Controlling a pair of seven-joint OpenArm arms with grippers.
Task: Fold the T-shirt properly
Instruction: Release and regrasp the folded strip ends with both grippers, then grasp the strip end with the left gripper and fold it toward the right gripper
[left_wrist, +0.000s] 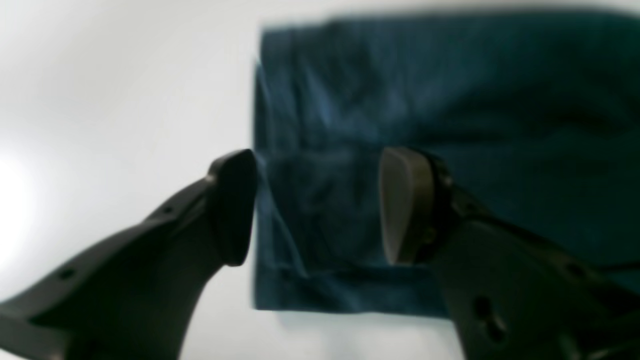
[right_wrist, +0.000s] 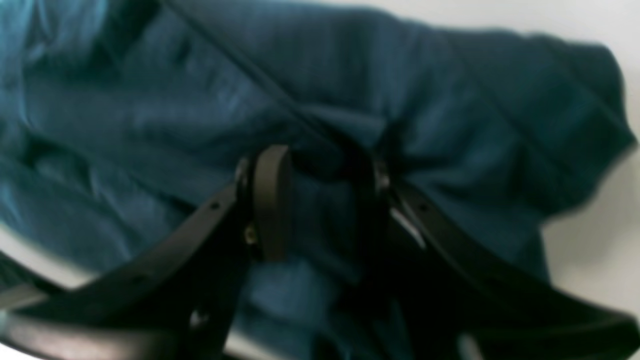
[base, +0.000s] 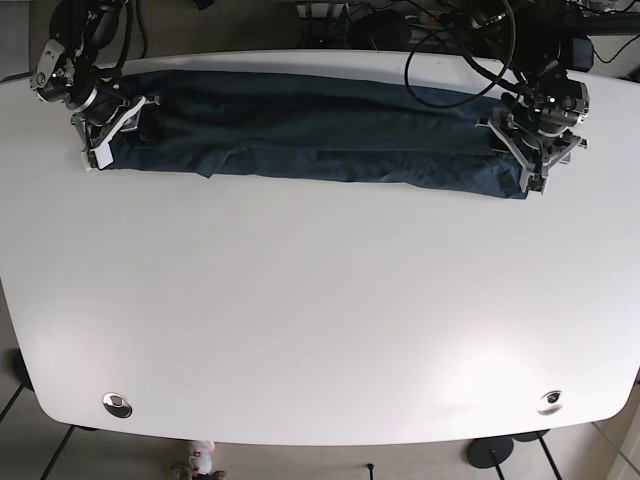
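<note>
The dark blue T-shirt (base: 320, 135) lies as a long folded band across the far part of the white table (base: 320, 320), from 10 to 2 o'clock. The left gripper (left_wrist: 317, 205) hangs over its end with fingers spread, straddling the cloth edge. The right gripper (right_wrist: 320, 200) sits at the opposite end, fingers parted around bunched fabric.

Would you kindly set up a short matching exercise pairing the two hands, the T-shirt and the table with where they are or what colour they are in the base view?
Things:
1. left hand
2. right hand
3. T-shirt
4. table

Descriptions:
A. white
B. dark blue long band along the far edge
C. at the shirt's end on the view's left
D. at the shirt's end on the view's right

Pairs: 1-D, 2-C, 3-B, 4-A
</note>
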